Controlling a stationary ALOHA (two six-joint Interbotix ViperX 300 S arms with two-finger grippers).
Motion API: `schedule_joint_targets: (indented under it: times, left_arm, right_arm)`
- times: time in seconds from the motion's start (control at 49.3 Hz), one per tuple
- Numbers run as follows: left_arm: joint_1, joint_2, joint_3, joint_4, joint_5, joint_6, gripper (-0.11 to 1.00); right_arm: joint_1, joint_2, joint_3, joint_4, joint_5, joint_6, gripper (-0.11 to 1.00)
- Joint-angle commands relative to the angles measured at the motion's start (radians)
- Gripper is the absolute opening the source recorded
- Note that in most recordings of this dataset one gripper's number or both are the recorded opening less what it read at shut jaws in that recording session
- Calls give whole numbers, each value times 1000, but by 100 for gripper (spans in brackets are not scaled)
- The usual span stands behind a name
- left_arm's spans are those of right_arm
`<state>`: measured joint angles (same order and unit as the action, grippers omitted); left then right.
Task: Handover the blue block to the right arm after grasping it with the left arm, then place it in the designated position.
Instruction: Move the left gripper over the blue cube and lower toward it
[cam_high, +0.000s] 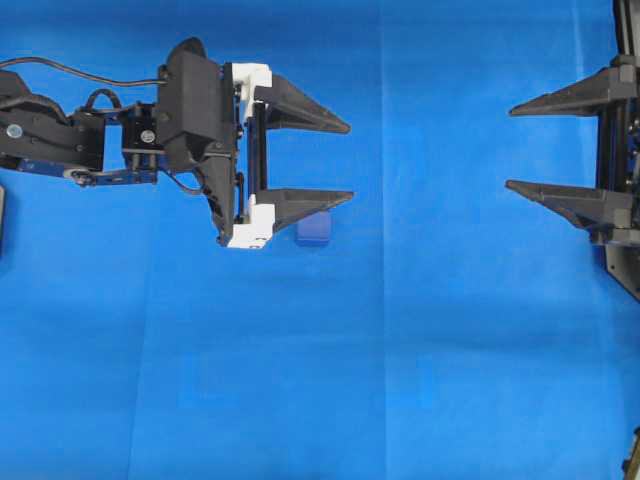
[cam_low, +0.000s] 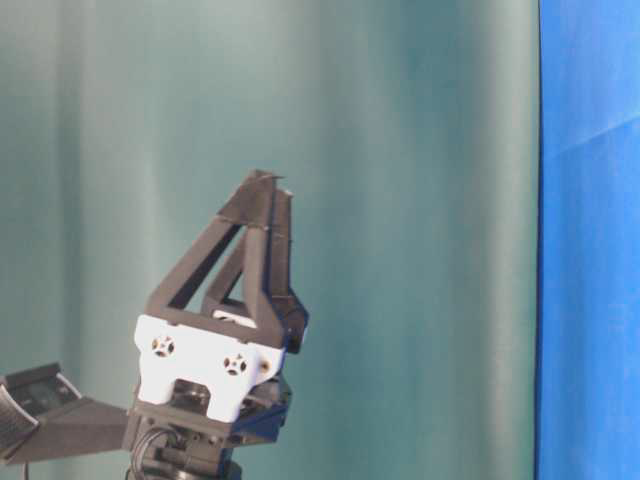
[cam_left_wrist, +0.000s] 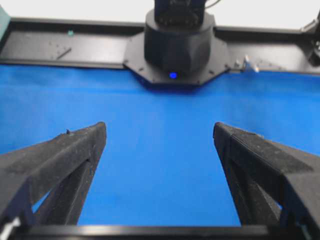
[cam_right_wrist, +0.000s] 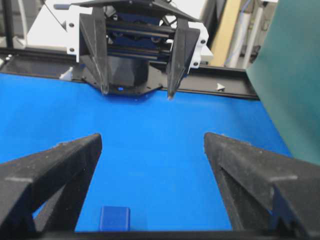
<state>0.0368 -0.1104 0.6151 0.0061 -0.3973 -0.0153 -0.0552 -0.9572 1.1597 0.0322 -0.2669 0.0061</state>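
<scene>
The blue block (cam_high: 313, 228) lies on the blue cloth (cam_high: 420, 340), its top edge tucked under the nearer finger of the left arm's gripper (cam_high: 350, 162) as seen from overhead. That gripper, with white brackets, stands open and empty, its fingers pointing right. The left wrist view shows only bare cloth between the left gripper's (cam_left_wrist: 159, 127) fingers; the block is out of that view. The right arm's gripper (cam_high: 509, 148) is open at the right edge, facing left. In the right wrist view the block (cam_right_wrist: 114, 218) sits low between the open right gripper's (cam_right_wrist: 152, 136) fingers, with the left gripper (cam_right_wrist: 137, 94) raised beyond.
A black frame (cam_left_wrist: 60, 47) runs along the far table edge, with the right arm's base (cam_left_wrist: 175, 45) on it. A teal backdrop (cam_right_wrist: 295, 75) stands at one side of the cloth. A dark device (cam_low: 35, 400) sits beside the left gripper (cam_low: 272, 185).
</scene>
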Motion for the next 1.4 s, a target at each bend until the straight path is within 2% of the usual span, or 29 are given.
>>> schedule_joint_targets:
  times: [0.0, 0.162, 0.324, 0.568, 0.852, 0.973, 1.379]
  left_arm:
    - [-2, -11, -26, 2, 14, -6, 91]
    - [-2, -6, -54, 2, 149, -15, 91]
    - [-2, 17, -140, 3, 420, -17, 91]
    - [-2, 92, -319, 3, 862, -8, 91]
    - [-2, 172, -482, 18, 1195, -5, 91]
    - [-2, 186, -509, 20, 1241, -3, 91]
    - [-5, 184, -508, 20, 1239, -5, 91]
  right_arm:
    - [-3, 9, -28, 3, -14, 0, 96]
    - [-3, 9, -28, 3, -11, 0, 96]
    - [-3, 8, -29, 3, -9, 0, 96]
    - [-3, 9, -32, 3, -8, 0, 96]
    - [-3, 12, -32, 3, -8, 0, 96]
    - [-3, 15, -32, 5, -6, 0, 96]
    - [-3, 18, -34, 3, -8, 0, 96]
